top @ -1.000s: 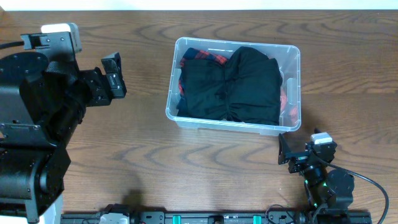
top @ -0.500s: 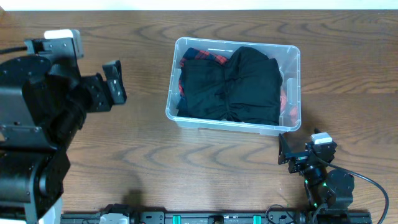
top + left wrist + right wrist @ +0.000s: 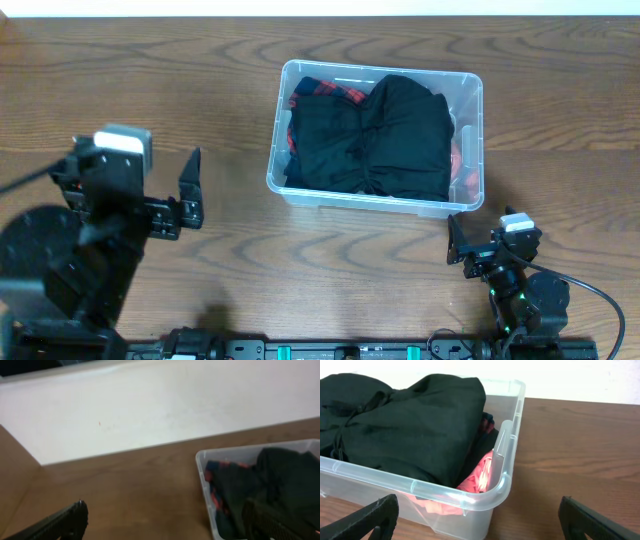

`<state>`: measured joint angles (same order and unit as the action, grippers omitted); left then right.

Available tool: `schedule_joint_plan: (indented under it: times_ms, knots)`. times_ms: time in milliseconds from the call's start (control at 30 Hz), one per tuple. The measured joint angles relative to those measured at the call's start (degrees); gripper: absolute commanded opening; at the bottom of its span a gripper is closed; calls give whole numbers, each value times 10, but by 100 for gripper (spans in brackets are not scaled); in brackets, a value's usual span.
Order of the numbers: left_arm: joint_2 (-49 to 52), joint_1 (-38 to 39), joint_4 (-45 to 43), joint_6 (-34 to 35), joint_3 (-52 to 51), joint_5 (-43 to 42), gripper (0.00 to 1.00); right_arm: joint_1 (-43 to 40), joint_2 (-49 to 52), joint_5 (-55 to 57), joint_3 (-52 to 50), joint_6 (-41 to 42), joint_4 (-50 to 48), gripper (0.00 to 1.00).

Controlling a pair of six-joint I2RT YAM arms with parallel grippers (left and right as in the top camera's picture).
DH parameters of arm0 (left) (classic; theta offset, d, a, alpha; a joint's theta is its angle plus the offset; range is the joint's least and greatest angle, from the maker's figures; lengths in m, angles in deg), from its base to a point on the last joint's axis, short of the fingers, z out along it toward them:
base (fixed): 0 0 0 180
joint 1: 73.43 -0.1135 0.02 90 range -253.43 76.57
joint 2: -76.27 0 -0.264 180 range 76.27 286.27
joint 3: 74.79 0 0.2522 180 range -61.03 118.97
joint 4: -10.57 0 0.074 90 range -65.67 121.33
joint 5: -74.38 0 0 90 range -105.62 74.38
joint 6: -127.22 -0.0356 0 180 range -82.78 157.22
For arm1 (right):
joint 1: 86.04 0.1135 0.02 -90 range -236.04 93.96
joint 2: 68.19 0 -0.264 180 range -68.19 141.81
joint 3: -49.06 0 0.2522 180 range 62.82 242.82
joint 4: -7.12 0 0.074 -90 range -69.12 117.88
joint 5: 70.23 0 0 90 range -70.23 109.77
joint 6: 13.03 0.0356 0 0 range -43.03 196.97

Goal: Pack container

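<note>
Both jaws wide, empty; container (image 3: 472, 100) packed (black garment (image 3: 390, 135) topmost).

Left arm (image 3: 70, 260) first: matte black all over, with bulky rounded housings on blocky links, a pale grey-white box (image 3: 125, 145) capping the wrist and a thin black lead (image 3: 25, 181) running off it. The left gripper (image 3: 190, 192) has flat black blade-like fingers (image 3: 60, 521). Over to the right arm (image 3: 535, 300): slimmer, black too, with a small white cap (image 3: 515, 222), green lights (image 3: 520, 296) glowing on its body and a looping black cable (image 3: 595, 292). The right gripper (image 3: 458, 243) carries dark, matte tapered fingers (image 3: 367, 519).
</note>
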<state>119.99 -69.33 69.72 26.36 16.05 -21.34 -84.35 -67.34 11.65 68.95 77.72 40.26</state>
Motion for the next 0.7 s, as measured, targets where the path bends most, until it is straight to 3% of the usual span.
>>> schedule_joint_plan:
  times_ms: [300,700]
  knots:
    - [-169,-14,-120,-14,-231,-4,98,0,0,0,0,0,0,99]
    - [-351,-15,-130,-14,-416,-6,98,0,0,0,0,0,0,99]
